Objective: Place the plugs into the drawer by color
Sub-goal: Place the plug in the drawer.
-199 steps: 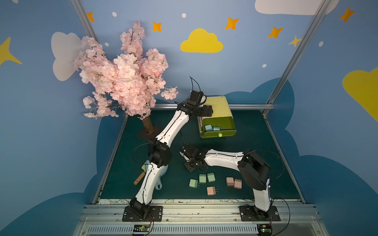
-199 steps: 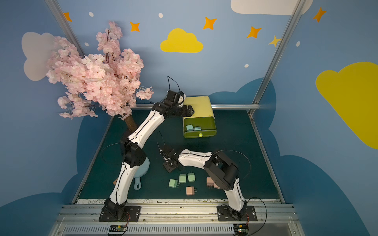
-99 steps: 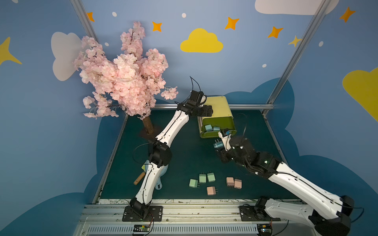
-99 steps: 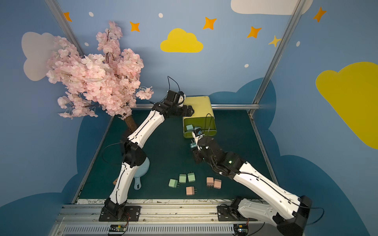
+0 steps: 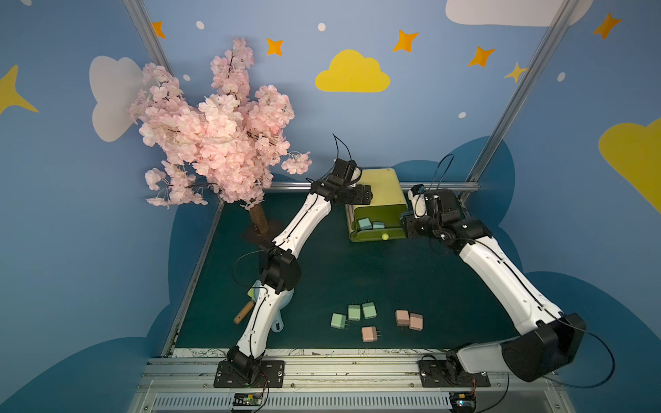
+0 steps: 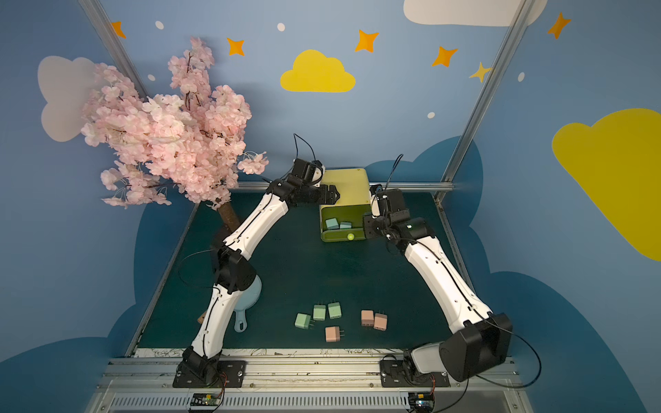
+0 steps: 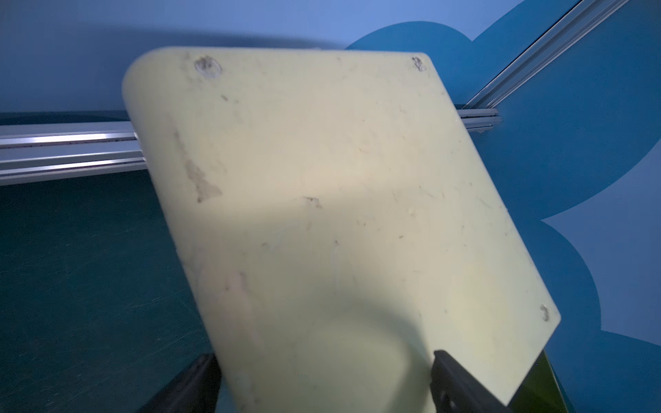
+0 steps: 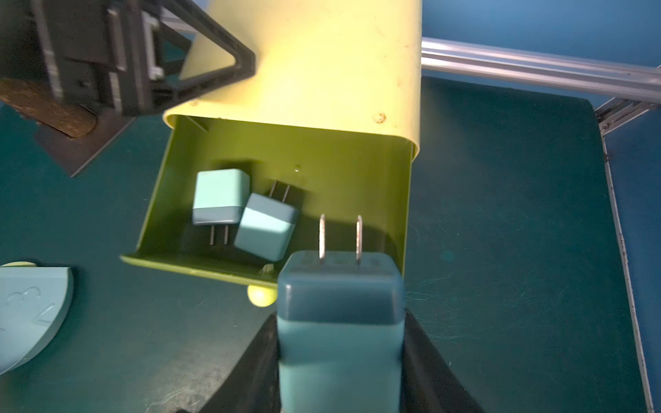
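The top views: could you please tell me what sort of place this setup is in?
Probably a robot training cell dressed as a nursery: two robot arms bolted to an aluminium rail, blue walls painted with clouds and stars, and an artificial blossom tree on a green mat.

Both top views look down from high above the front of the table (image 5: 357, 268) toward the back wall (image 5: 357, 118), far enough off to see the left arm (image 5: 304, 221), the right arm (image 5: 500, 271) and the drawer (image 5: 379, 189). The left wrist camera is very near the drawer's flat top (image 7: 322, 214). The right wrist camera looks from close by, past a blue plug (image 8: 339, 321), into the open drawer, which both top views see too.
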Controlling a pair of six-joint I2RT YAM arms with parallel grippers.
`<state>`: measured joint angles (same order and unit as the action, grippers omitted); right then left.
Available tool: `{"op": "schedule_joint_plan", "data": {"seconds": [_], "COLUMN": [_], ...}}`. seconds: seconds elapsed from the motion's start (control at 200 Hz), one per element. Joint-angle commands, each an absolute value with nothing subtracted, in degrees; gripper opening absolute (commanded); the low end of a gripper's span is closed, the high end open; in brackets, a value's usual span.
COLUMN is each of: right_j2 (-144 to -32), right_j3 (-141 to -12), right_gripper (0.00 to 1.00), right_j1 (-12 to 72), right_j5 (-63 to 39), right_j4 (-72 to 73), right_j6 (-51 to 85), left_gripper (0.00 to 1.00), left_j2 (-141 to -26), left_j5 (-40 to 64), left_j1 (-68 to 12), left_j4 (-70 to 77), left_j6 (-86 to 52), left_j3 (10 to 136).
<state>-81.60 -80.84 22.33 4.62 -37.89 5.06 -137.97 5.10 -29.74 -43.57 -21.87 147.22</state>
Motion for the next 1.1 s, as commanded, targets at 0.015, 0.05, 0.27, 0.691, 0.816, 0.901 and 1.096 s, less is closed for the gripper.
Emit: {"op": "schedule_joint_plan", "data": {"seconds": [0.015, 0.05, 0.27, 0.691, 0.816, 0.901, 1.096], "right_j2": [-84.3, -85.1, -88.9, -94.3, -95.1, -95.3, -95.0], "right_j3": [-83.8, -84.1, -86.0, -89.6, -89.7, -89.8, -90.5], "right_gripper": [0.37, 0.38, 0.38, 0.40, 0.43, 0.47, 0.57], "right_j1": [21.0, 20.8, 20.7, 21.2, 21.2, 21.2, 21.2], "right_j5": [3.5, 3.6, 3.6, 6.2, 7.0, 6.9, 7.3], "right_j4": [-39.9, -39.9, -39.6, -40.2, -40.3, -40.2, -40.4], "right_j6": [3.6, 3.5, 3.5, 3.4, 3.0, 3.0, 3.0], "left_gripper": [0.93, 0.93, 0.93, 0.93, 0.93, 0.93, 0.93], "left_j2": [-135.7, -135.7, -135.8, -135.6, -135.6, -135.8, -136.1], "left_j5": [5.1, 5.1, 5.1, 4.6, 4.3, 4.5, 4.7], "left_j1": [-30.1, -30.1, -30.3, -30.6, -30.5, -30.5, -30.5], "left_j4": [-44.4, -44.4, -44.3, -44.3, -44.3, -44.3, -44.3], "left_j6": [-21.0, -21.1, -20.9, -20.5, -20.3, -20.5, -20.8], "left_j3": [146.7, 146.7, 146.7, 146.7, 146.7, 146.7, 146.7]}}
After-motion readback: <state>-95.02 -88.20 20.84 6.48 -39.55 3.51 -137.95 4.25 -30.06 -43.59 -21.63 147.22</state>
